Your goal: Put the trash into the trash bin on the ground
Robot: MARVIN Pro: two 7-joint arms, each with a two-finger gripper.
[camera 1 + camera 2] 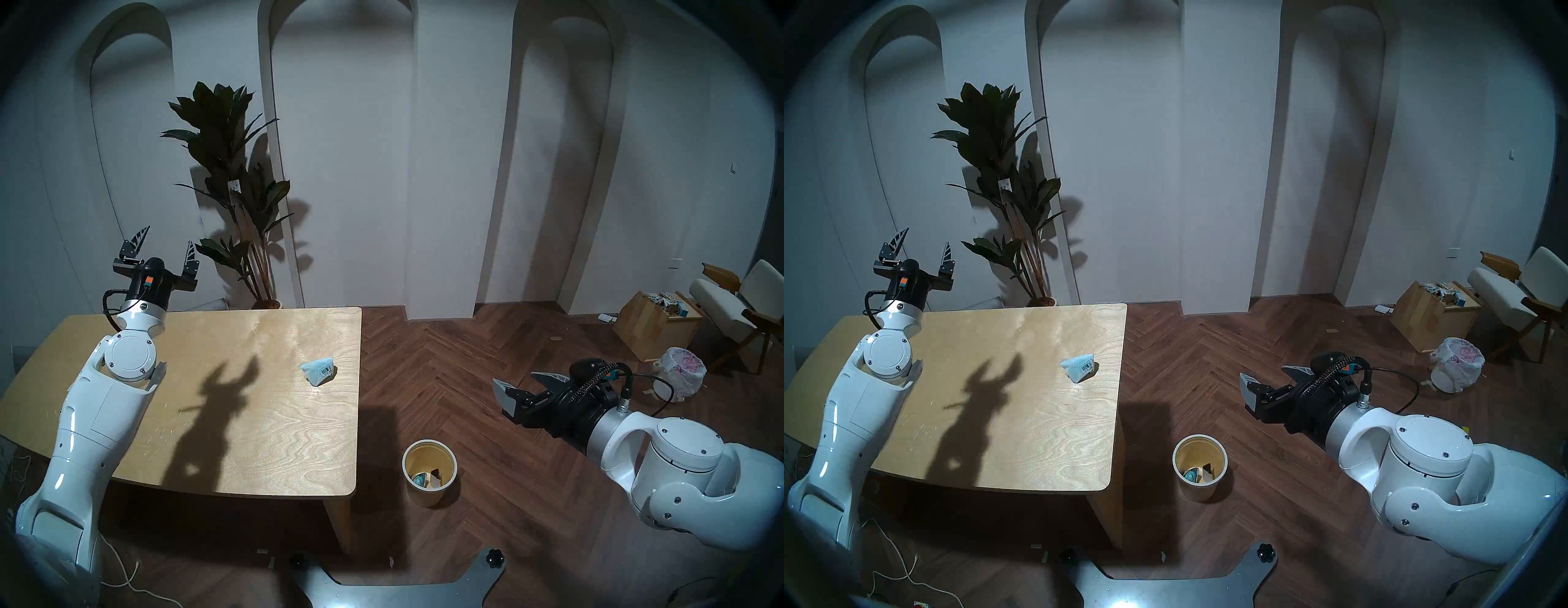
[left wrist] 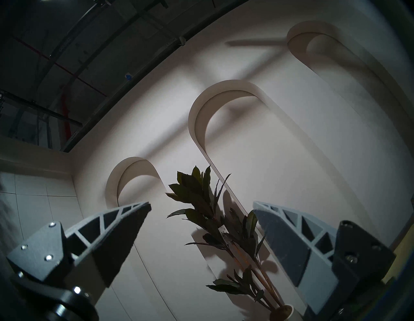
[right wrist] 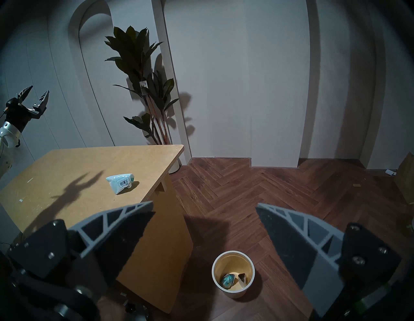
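Two grippers spread and empty — left gripper point(image 1: 166, 248), right gripper point(image 1: 524, 384) — pale blue packet point(image 1: 318, 370) alone on table point(image 1: 254, 424).

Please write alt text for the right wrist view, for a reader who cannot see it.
Between the open right pincer, a round cream bin on the wood floor holds two bits of trash. A pale blue packet lies on the table; a plant stands behind.
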